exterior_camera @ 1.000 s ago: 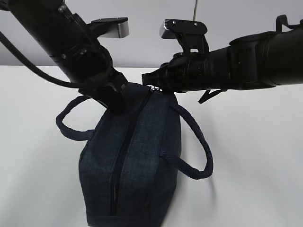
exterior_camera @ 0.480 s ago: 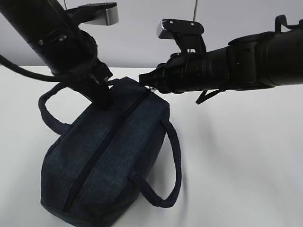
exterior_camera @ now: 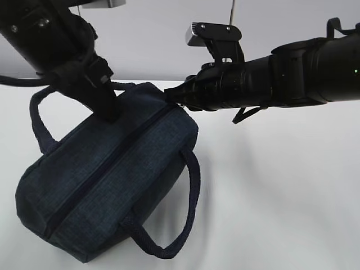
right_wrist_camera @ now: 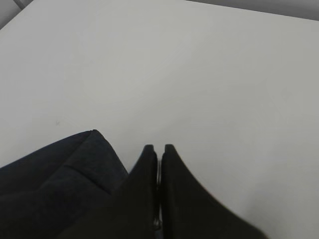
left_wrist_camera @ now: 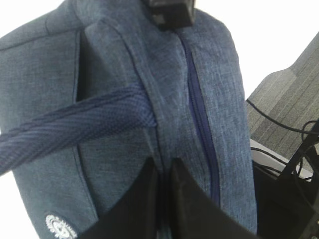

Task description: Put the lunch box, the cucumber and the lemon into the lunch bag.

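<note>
Swung leftward and tipped since a second ago, the bag (exterior_camera: 107, 185) hangs zipped between the left gripper (left_wrist_camera: 162, 172), pinched on its top seam, and the right gripper (exterior_camera: 171, 94), closed at its zipper end; fabric could slip free.

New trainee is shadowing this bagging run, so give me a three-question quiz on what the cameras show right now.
1. True or false: the zipper on the lunch bag is closed.
2. Which tool pinches the bag's fabric beside the zipper: A) left tool, B) right tool?
3. Fill in: the right tool is shut on something thin and metallic at the bag's ____ end.

Key: 1 true; 2 A; 3 far (zipper) end. What the right tool holds is the zipper pull.
</note>
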Controlling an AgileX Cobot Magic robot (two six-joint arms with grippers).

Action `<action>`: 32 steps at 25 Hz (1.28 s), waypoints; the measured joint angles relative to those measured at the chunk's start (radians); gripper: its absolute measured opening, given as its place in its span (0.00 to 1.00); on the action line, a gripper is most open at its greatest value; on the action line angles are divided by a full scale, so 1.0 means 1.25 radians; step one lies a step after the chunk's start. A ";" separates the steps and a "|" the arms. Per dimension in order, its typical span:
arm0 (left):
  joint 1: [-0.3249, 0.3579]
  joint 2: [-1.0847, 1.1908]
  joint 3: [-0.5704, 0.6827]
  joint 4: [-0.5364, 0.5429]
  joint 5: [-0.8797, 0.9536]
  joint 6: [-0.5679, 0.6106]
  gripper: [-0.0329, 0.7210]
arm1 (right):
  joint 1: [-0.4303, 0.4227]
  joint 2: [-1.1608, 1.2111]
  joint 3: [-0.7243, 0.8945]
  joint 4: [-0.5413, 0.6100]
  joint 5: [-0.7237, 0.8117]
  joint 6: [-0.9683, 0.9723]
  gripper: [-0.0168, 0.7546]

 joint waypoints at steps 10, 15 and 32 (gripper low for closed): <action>0.000 -0.057 0.000 -0.022 0.004 0.000 0.04 | -0.008 0.000 0.000 0.000 0.009 -0.005 0.02; 0.000 -0.080 0.002 -0.022 0.006 0.000 0.04 | -0.008 0.001 -0.002 0.000 0.027 -0.006 0.02; 0.000 -0.095 0.002 -0.009 0.030 -0.002 0.04 | -0.014 -0.010 -0.004 -0.005 0.071 -0.011 0.33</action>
